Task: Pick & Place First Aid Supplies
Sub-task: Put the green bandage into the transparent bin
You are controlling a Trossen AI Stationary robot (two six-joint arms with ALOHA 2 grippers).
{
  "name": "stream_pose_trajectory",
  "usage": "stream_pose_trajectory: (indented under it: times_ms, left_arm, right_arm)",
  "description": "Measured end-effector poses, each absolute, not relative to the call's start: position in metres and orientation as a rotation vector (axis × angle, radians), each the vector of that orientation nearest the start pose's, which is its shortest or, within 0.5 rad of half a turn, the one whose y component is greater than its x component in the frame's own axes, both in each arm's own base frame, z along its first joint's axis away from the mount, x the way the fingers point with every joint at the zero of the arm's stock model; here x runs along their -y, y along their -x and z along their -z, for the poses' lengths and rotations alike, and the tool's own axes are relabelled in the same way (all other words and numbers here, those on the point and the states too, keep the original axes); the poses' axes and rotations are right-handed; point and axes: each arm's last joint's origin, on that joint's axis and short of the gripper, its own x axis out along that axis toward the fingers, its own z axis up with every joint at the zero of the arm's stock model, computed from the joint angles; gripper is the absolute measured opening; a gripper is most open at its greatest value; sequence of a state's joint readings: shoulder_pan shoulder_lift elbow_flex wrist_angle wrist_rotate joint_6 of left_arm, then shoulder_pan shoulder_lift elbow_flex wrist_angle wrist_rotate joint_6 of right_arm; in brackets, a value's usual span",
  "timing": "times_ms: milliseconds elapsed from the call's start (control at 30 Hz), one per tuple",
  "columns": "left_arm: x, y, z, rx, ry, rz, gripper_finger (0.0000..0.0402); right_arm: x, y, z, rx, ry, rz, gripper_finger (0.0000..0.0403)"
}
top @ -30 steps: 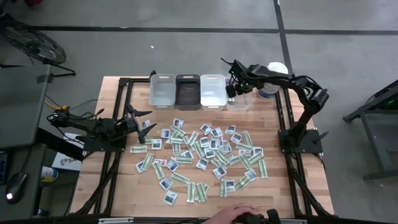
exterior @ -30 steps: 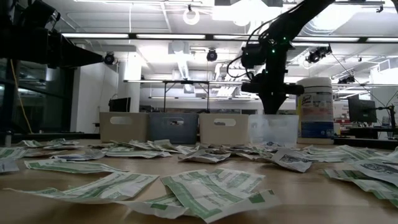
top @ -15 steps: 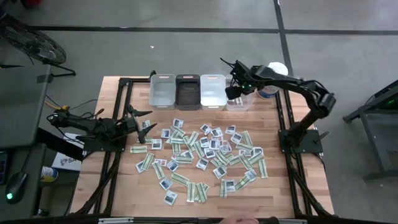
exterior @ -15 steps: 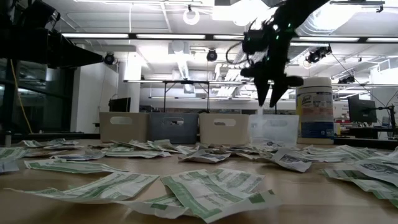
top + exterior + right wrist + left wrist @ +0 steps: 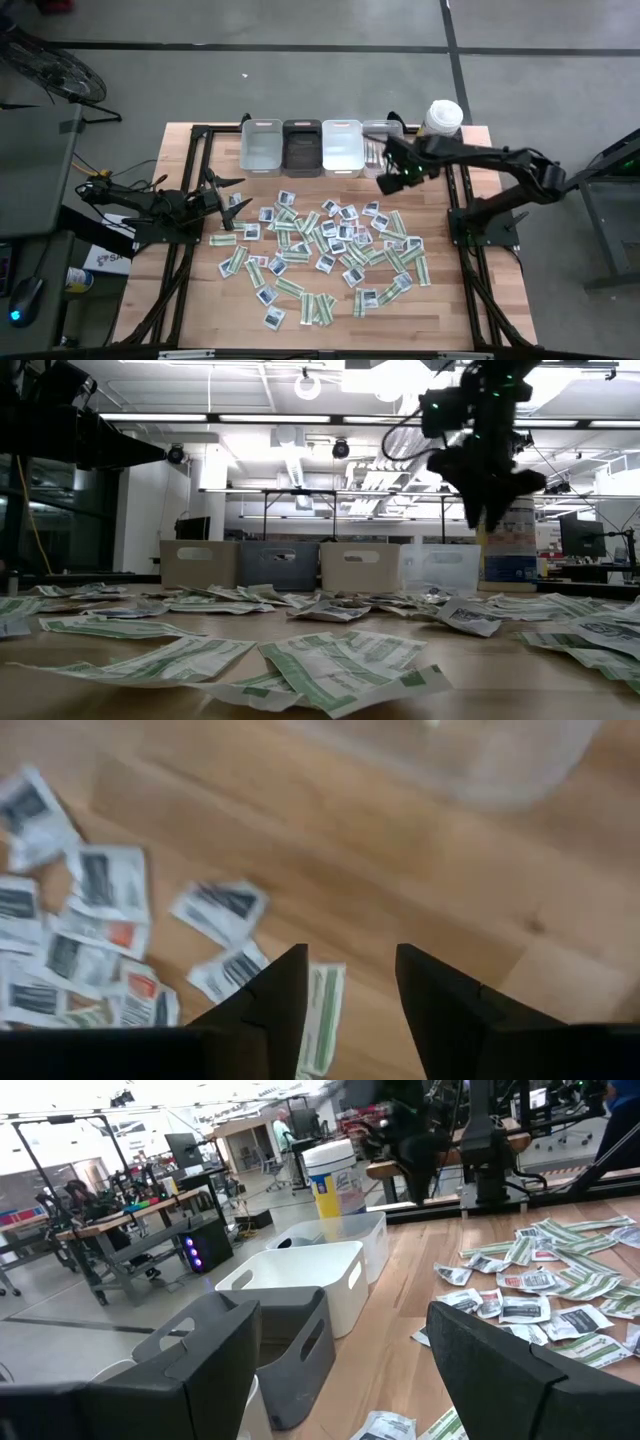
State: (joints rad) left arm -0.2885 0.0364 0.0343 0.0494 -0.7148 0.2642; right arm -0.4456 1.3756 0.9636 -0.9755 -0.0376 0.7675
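Dozens of packets [image 5: 330, 250] lie flat: light, limp, slippery; pinch an edge. Right gripper [image 5: 388, 180] part-open, empty; left gripper [image 5: 232, 197] wide, empty.

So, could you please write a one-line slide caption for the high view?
Right gripper hangs open and empty near the clear bin, above scattered first aid packets; left gripper waits open beside them.

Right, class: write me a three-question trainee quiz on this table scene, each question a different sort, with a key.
1. True or false: the right gripper holds a packet.
2. How many bins stand in the row? A three, B four, C six.
3. Fill in: the left gripper waits at the table's ___ edge, fingers open.

Key: 1 false, its open fingers are empty above the packets. 2 B. 3 left.
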Motion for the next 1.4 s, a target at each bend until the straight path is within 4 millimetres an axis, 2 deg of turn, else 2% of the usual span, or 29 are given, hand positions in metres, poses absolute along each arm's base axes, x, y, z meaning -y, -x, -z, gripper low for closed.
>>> stream_pose_trajectory:
  times_ms: [167,333,567,833,1133,1400]
  left_arm:
    - [0.008,-0.092,-0.177,-0.015,-0.237,-0.430,0.0280]
    - [0.008,-0.092,-0.177,-0.015,-0.237,-0.429,0.0280]
    - [0.008,-0.092,-0.177,-0.015,-0.237,-0.430,0.0280]
    - [0.008,-0.092,-0.177,-0.015,-0.237,-0.430,0.0280]
    - [0.008,-0.092,-0.177,-0.015,-0.237,-0.429,0.0280]
    - [0.008,-0.092,-0.177,-0.015,-0.238,-0.429,0.0280]
  right_arm:
    - [0.077,-0.201,-0.194,-1.239,-0.995,0.889,0.0146]
    - [0.061,-0.197,-0.173,-1.254,-1.006,0.895,0.0145]
    - [0.048,-0.200,-0.162,-1.216,-1.020,0.891,0.0142]
    - [0.039,-0.210,-0.146,-1.283,-0.977,0.890,0.0142]
    - [0.037,-0.220,-0.125,-1.340,-0.966,0.930,0.0136]
    - [0.037,-0.222,-0.120,-1.347,-0.968,0.944,0.0107]
